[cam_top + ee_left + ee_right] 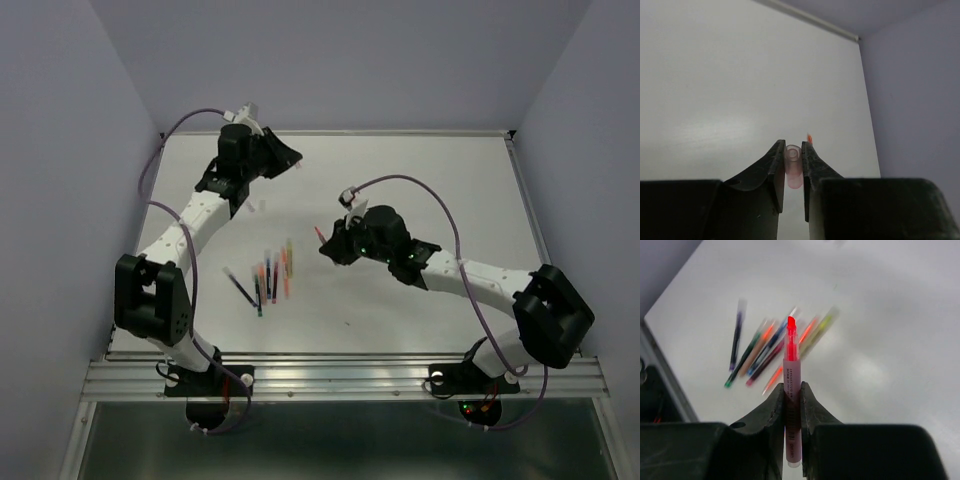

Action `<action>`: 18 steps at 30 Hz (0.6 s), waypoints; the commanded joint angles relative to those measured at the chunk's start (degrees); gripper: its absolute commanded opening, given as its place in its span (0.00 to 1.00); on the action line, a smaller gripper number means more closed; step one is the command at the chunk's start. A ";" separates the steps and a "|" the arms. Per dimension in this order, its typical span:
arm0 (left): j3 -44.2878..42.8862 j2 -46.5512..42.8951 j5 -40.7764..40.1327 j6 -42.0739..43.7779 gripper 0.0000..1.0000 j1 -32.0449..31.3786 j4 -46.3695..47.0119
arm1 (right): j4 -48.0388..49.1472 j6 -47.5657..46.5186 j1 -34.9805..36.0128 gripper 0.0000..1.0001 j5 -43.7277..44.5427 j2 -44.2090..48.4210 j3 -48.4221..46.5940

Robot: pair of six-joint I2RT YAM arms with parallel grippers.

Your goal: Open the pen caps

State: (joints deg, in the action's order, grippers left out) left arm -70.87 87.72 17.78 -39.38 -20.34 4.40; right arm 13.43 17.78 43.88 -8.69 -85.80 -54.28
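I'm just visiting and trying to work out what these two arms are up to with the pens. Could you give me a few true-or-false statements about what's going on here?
1. The left gripper is pinching a small pale pink cap. True.
2. The right gripper is open and empty. False: it is shut on a pen, which sticks out past its fingers.
3. The red tip of that pen is bare, with no cap on it. True.
4. The other pens stand upright in a cup. False: they lie flat in a loose bunch on the table.
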 commanded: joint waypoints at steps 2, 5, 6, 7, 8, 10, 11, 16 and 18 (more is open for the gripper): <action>-10.85 4.03 -4.95 0.88 0.00 8.21 6.76 | -2.97 4.10 6.21 0.01 -9.68 6.69 9.70; -12.10 5.53 -4.51 1.58 0.00 9.00 5.88 | -2.71 6.30 6.22 0.01 -5.92 8.01 11.74; -12.01 5.62 -4.34 1.84 0.00 9.00 5.27 | -4.01 6.21 6.22 0.01 -4.86 8.28 12.18; -11.84 5.53 -4.59 2.11 0.00 9.00 4.48 | -5.51 6.74 6.22 0.01 1.16 8.54 10.96; -10.70 4.92 -5.47 3.07 0.00 9.00 2.47 | -6.13 6.31 5.09 0.01 2.00 8.54 10.52; -9.12 4.21 -9.06 3.86 0.00 9.09 0.26 | -9.12 7.17 3.07 0.01 6.54 8.11 8.59; -7.54 3.60 -10.21 5.61 0.00 9.17 -2.53 | -10.17 7.35 0.18 0.01 7.01 7.76 8.32; -0.51 3.06 -17.16 6.68 0.00 9.18 -8.44 | -13.25 6.04 -5.81 0.01 17.62 3.90 4.90; 1.17 3.94 -20.23 6.59 0.00 9.09 -10.46 | -15.34 5.25 -7.31 0.01 19.14 2.31 3.66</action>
State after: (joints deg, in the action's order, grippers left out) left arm -72.36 92.68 4.16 -34.74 -11.40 -0.75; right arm 1.17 24.12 38.37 2.52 -81.36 -47.00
